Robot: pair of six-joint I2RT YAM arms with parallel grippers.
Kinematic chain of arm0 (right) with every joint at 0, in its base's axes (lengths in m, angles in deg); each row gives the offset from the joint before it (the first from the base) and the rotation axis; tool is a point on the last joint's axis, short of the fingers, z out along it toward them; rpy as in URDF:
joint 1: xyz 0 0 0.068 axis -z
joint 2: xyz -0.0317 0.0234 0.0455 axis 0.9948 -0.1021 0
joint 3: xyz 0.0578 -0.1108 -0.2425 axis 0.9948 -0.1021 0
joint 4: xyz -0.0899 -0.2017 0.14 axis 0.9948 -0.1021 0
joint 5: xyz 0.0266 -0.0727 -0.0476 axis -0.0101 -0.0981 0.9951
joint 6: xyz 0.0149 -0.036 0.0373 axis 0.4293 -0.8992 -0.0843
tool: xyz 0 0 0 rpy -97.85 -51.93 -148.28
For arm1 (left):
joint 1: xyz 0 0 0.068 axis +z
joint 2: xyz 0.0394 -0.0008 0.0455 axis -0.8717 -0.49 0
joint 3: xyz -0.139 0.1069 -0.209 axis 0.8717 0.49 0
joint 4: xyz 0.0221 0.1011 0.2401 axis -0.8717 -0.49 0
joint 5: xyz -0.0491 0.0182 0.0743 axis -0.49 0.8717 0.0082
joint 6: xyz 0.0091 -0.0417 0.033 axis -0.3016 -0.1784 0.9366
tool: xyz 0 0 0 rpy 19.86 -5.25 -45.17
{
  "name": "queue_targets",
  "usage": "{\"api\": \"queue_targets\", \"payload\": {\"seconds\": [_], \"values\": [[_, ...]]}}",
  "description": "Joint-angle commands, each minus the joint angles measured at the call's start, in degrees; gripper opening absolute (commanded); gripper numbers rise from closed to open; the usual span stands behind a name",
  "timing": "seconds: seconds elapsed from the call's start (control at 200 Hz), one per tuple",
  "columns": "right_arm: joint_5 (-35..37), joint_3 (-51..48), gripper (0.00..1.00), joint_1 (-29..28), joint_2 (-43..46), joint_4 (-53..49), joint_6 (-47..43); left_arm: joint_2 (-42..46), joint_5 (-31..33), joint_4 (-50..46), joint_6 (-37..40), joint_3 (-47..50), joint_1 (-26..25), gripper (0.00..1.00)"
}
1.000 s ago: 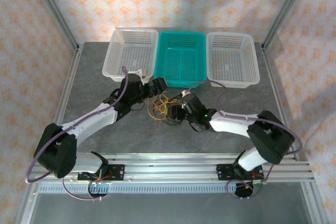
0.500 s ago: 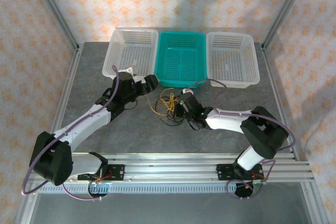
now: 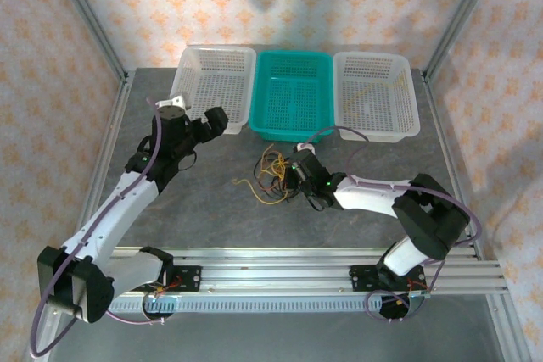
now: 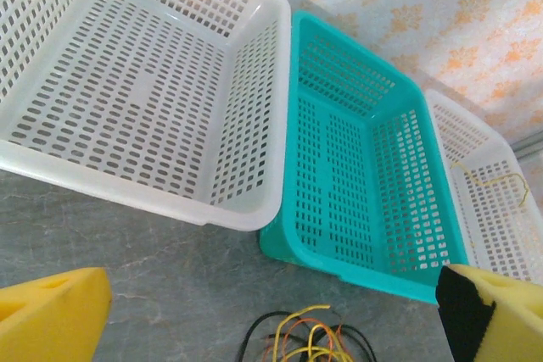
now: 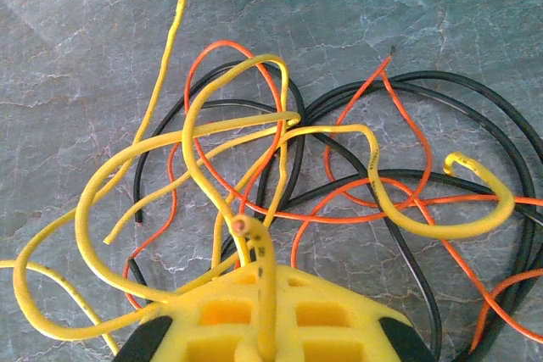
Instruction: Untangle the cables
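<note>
Cables (image 3: 270, 177) lie tangled on the grey tabletop (image 3: 212, 219) before a teal basket (image 3: 293, 99). The right pincer (image 5: 259, 320) pinches one yellow strand with illegible print, and the left pincer (image 3: 214, 119) hangs spread.

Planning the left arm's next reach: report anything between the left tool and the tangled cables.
Nothing visible stands in the way. Bare table lies between the open left tool and the cables. The right tool, shut on a yellow cable, sits at the tangle's opposite side, not in that path.
</note>
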Motion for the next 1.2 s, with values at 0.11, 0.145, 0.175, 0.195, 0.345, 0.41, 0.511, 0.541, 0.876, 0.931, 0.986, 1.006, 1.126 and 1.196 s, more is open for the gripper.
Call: {"api": "queue_targets", "payload": {"seconds": [0.11,0.145,0.175,0.195,0.345,0.41,0.511,0.541,0.876,0.931,0.986,1.006,1.126,1.196], "values": [[-0.3,1.5,0.0,0.5,2.3,-1.5,2.9,1.9,-7.7,2.2,0.1,10.4,-0.6,0.99],[-0.6,1.7,0.0,0.7,2.7,-1.6,3.8,2.1,-8.5,3.7,-0.2,12.3,-1.4,0.99],[-1.0,1.7,0.0,1.0,3.0,-1.7,4.5,2.2,-8.7,4.8,-0.2,13.5,-2.3,0.99],[-1.3,1.7,0.0,1.1,3.3,-1.6,5.0,2.1,-8.7,5.5,-0.2,14.2,-2.9,0.99],[-4.0,2.0,0.0,3.0,4.3,-2.1,7.9,0.4,-6.4,6.9,2.1,16.7,-8.4,0.99],[-6.0,1.9,0.0,4.2,4.6,-2.2,9.3,-0.4,-5.0,7.8,1.9,18.1,-9.2,0.99],[-9.6,1.7,0.0,5.9,4.7,-2.0,11.9,-1.6,-6.3,11.9,0.8,20.2,-9.4,0.99],[-10.0,1.8,0.0,6.1,4.7,-2.3,12.7,-1.9,-6.7,13.5,0.5,20.8,-9.6,0.99],[-9.2,1.5,0.0,7.1,4.0,-3.9,15.9,-8.9,-6.6,12.9,3.7,19.8,-15.5,0.92],[-9.4,1.4,0.0,7.2,4.0,-3.5,16.1,-9.2,-4.6,11.8,3.5,20.5,-16.3,0.9],[-9.5,1.4,0.0,7.2,3.9,-3.3,16.1,-9.4,-2.9,11.4,3.4,21.2,-17.1,0.88],[-9.5,1.4,0.0,7.2,3.8,-3.3,16.1,-9.5,-2.5,11.3,3.4,21.3,-17.5,0.88],[-9.7,1.3,0.0,7.2,3.7,-3.3,16.2,-10.2,0.7,10.8,3.4,21.1,-20.1,0.84],[-9.8,1.1,0.0,7.2,3.8,-3.2,16.2,-11.4,3.0,9.6,3.8,20.1,-21.8,0.8]]}}
